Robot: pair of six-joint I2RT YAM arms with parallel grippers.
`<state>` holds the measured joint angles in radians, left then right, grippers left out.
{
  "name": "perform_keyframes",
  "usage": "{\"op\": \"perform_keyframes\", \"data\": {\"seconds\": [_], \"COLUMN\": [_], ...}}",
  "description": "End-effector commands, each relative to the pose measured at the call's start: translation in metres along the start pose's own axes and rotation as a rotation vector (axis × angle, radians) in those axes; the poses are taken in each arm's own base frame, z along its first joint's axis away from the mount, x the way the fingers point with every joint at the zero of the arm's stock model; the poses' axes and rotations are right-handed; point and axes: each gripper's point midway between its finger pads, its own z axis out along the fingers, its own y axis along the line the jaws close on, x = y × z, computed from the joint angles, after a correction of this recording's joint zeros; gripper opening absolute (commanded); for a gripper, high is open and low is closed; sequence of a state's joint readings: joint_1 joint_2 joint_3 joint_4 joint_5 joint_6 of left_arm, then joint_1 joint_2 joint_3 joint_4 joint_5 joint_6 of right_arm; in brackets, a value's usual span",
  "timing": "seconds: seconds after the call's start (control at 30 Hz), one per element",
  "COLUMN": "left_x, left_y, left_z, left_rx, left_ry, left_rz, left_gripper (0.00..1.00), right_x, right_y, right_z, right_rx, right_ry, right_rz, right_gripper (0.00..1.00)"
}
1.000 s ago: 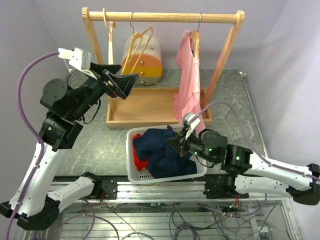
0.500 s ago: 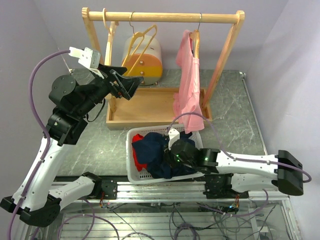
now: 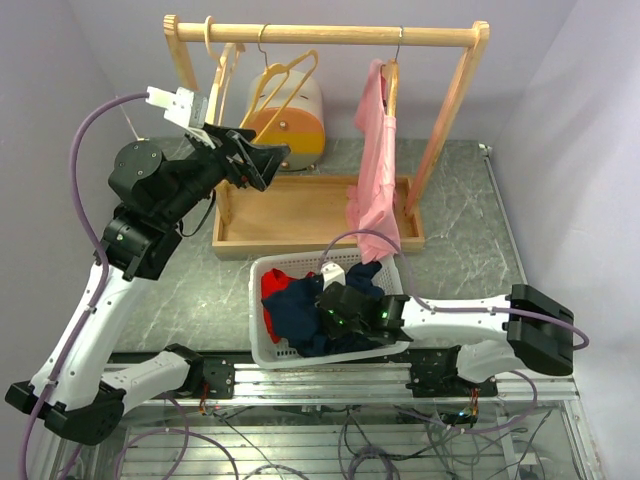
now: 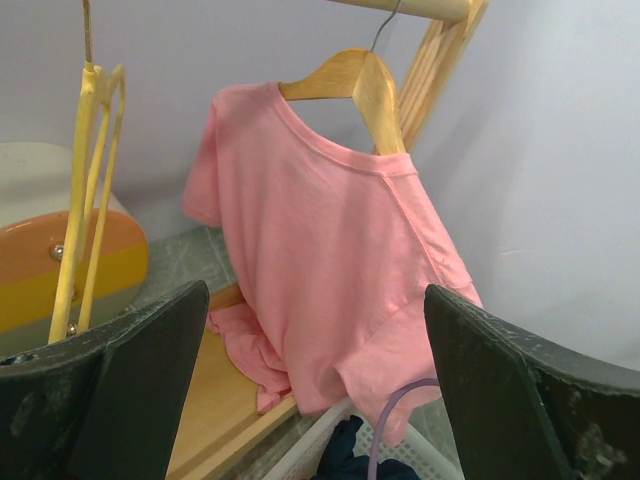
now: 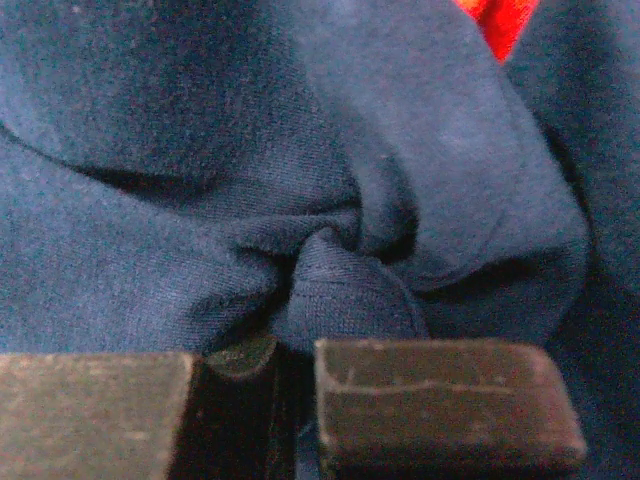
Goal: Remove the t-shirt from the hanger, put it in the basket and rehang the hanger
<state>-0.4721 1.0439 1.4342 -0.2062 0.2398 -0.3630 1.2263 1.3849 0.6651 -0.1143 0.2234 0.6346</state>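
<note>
The pink t-shirt [image 3: 378, 170] hangs on a wooden hanger [image 3: 390, 82] at the right end of the rack's rail. In the left wrist view the t-shirt [image 4: 330, 260] faces me on its hanger [image 4: 352, 80], its hem reaching the wooden tray. My left gripper [image 3: 267, 162] is raised left of the rack, open wide, well short of the shirt; its fingers [image 4: 150, 380] frame the shirt from a distance. My right gripper [image 3: 335, 305] is down in the white basket, empty and starting to open against the navy cloth [image 5: 340, 290].
The wooden rack [image 3: 320, 35] stands on a wooden tray [image 3: 300, 215]. Empty yellow hangers [image 3: 285, 85] hang at its left, before a round orange-and-white container [image 3: 300, 125]. The white basket [image 3: 256, 320] holds navy [image 3: 295, 310] and red [image 3: 272, 290] clothes. A purple cable [image 3: 365, 238] loops by the shirt's hem.
My right arm has sunk lower into the basket with the navy cloth. My left arm has dropped slightly and edged toward the rack, still open.
</note>
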Motion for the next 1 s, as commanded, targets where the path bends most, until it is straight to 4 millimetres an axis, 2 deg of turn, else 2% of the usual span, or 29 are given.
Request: {"op": "perform_keyframes", "data": {"seconds": [0.0,0.03,0.2,0.3,0.53,0.63,0.73,0.83,0.97], "left_x": [-0.031,-0.037,-0.053,-0.057,-0.064,-0.057,-0.051,-0.043,-0.039], "left_y": [-0.006,-0.008,-0.005,-0.009,-0.023,-0.032,-0.032,-0.030,-0.023], "left_z": [-0.001,-0.001,0.006,0.015,0.035,0.047,0.054,0.057,0.056], "left_rx": [0.010,0.021,-0.008,0.014,0.109,0.189,0.204,0.205,0.175], "left_ry": [-0.093,-0.127,-0.149,-0.137,-0.134,-0.106,-0.095,-0.087,-0.080], "left_rz": [0.055,0.061,0.059,0.065,0.067,0.065,0.045,0.032,0.039], "left_gripper": [0.99,0.99,0.99,0.99,0.99,0.99,0.99,0.99,0.99], "right_x": [0.009,-0.009,-0.069,-0.101,-0.151,-0.181,-0.207,-0.217,-0.210], "right_y": [-0.022,-0.019,-0.004,0.006,0.025,0.049,0.074,0.090,0.092], "right_z": [-0.021,-0.031,-0.078,-0.104,-0.150,-0.182,-0.217,-0.239,-0.239], "right_rx": [0.131,0.138,0.126,0.103,0.036,-0.079,-0.203,-0.294,-0.339], "right_ry": [0.084,0.043,-0.077,-0.141,-0.257,-0.344,-0.434,-0.488,-0.512], "right_rz": [-0.074,-0.087,-0.147,-0.174,-0.276,-0.322,-0.365,-0.380,-0.371], "right_gripper": [0.05,0.12,0.44,0.54,0.56,0.52,0.47,0.46,0.46]}}
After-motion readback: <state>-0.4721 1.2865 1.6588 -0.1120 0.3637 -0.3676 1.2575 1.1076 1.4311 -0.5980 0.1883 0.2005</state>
